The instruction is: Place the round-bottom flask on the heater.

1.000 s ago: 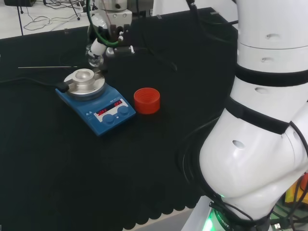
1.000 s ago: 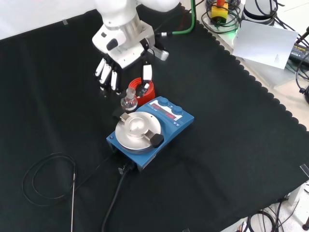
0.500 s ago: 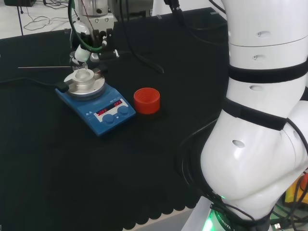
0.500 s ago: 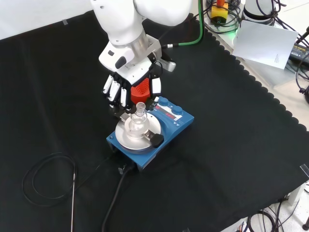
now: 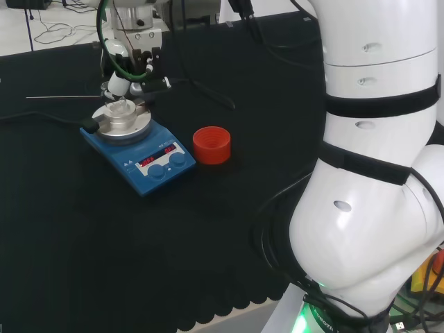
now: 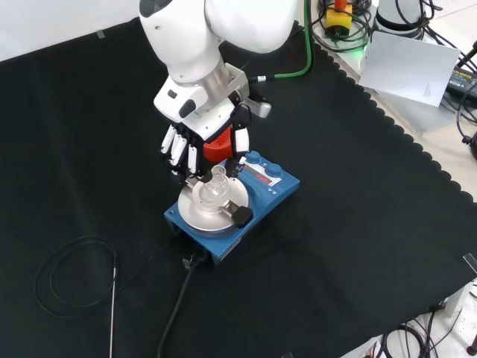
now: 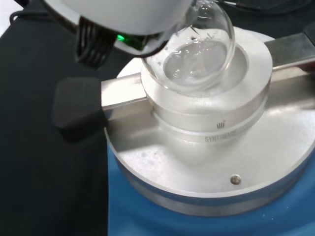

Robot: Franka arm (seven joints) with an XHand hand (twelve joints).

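One step is in hand now: the lowering of the flask into its seat. From largest to smallest, I first name the arm (image 6: 201,30), which leans over the bench and carries the hand (image 6: 201,138) above the heater (image 6: 227,201). The heater stands directly under the hand, a blue box with a round metal block on top. Behind the hand, in the front view, sits the red ring stand (image 5: 211,145), partly covered by the fingers (image 6: 240,142). The round-bottom flask (image 6: 215,183) hangs below the hand, and the fingers and thumb are curled round its neck and clamp it.

In the wrist view the flask's bulb (image 7: 197,54) is at the block's bowl (image 7: 246,64), tilted a little; I cannot tell whether it already touches the metal.

I judge that the next move calls for a short, straight descent until the bulb rests fully in the bowl, then an opening of the fingers without pulling the neck sideways.

Compared with one second ago, the hand has moved slightly lower above the block, and the flask has come lower, from free air into the bowl's mouth.
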